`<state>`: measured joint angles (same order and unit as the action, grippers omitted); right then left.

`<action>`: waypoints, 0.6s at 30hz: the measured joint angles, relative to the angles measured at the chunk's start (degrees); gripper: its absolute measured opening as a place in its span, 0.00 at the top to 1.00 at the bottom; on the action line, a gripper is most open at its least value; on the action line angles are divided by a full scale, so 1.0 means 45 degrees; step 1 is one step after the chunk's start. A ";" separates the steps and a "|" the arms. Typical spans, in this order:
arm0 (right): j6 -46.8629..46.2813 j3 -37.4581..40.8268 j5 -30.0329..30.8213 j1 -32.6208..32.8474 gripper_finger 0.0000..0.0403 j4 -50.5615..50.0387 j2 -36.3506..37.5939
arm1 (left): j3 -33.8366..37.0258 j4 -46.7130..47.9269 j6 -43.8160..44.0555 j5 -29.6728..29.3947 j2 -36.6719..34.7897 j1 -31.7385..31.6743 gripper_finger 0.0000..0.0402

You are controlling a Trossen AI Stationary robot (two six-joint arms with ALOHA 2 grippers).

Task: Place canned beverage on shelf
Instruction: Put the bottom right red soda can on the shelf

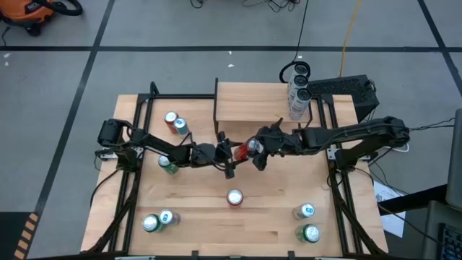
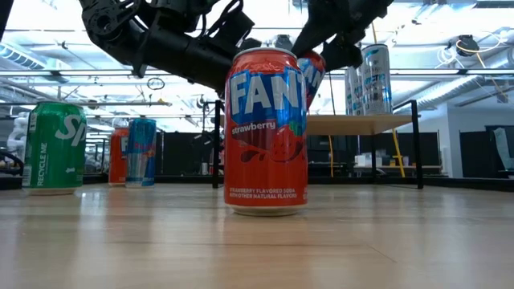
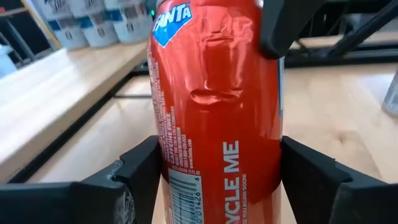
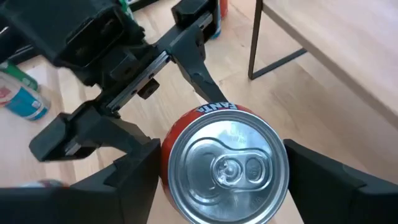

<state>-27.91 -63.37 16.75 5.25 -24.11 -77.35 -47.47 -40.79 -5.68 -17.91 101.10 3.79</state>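
Your two end effectors meet over the middle of the table (image 1: 144,188), just in front of the shelf (image 1: 249,101), and both are on the same red can (image 1: 244,150). Your left end effector (image 3: 221,180) has its fingers against the can's sides near the bottom. Your right end effector (image 4: 224,174) pinches it by the top. The can hangs clear of the table, its side dented.

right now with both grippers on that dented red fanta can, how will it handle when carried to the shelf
The red Fanta can already shows dents, so its thin wall probably buckles under a hard squeeze. Its glossy round side may slip or twist between the fingers. Once released tilted, it would likely roll.
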 joint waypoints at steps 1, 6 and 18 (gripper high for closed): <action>0.0191 -0.0001 0.0016 0.0014 0.26 -0.0216 0.0173 | -0.0016 -0.0122 0.0003 0.0096 0.0000 -0.0003 0.35; 0.0927 0.0023 -0.0074 0.0217 0.22 -0.0881 0.1634 | 0.0001 -0.0508 0.0192 0.0428 0.0010 -0.0008 0.35; 0.3542 0.0028 -0.1812 0.0449 0.22 -0.0579 0.3384 | 0.0011 -0.3659 0.0075 0.4593 -0.0015 -0.0625 0.35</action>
<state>-11.98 -63.24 8.59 7.27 -26.71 -62.13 -47.42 -57.26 -5.34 2.76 101.03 0.98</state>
